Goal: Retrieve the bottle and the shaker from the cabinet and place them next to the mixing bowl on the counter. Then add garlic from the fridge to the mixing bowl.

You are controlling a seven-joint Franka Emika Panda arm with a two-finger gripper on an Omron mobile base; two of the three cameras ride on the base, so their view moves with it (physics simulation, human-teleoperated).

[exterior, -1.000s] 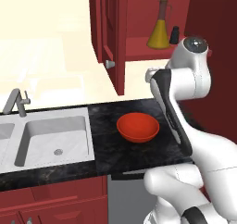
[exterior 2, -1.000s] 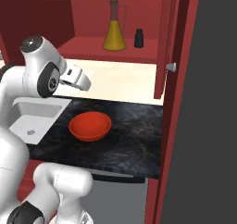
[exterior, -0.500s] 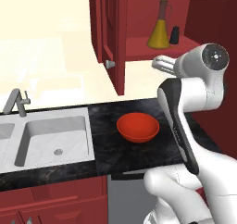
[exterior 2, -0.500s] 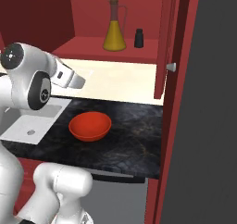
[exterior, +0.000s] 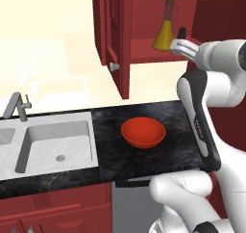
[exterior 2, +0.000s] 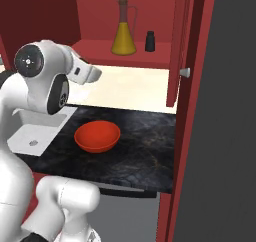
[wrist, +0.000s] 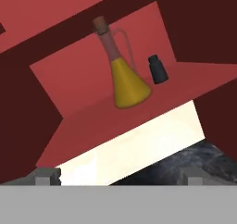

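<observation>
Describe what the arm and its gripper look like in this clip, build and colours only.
A glossy white arm of rounded, tubular links, with dark grey joint caps and a dark band along one link. The gripper is a pale grey-white block. In the hand view its fingers end in small grey square tips. No cables visible.

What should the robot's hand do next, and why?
Probably reach forward toward the bottle. The gripper is open and empty, short of the cabinet shelf, where the bottle and shaker stand; the mixing bowl waits alone on the counter.
</observation>
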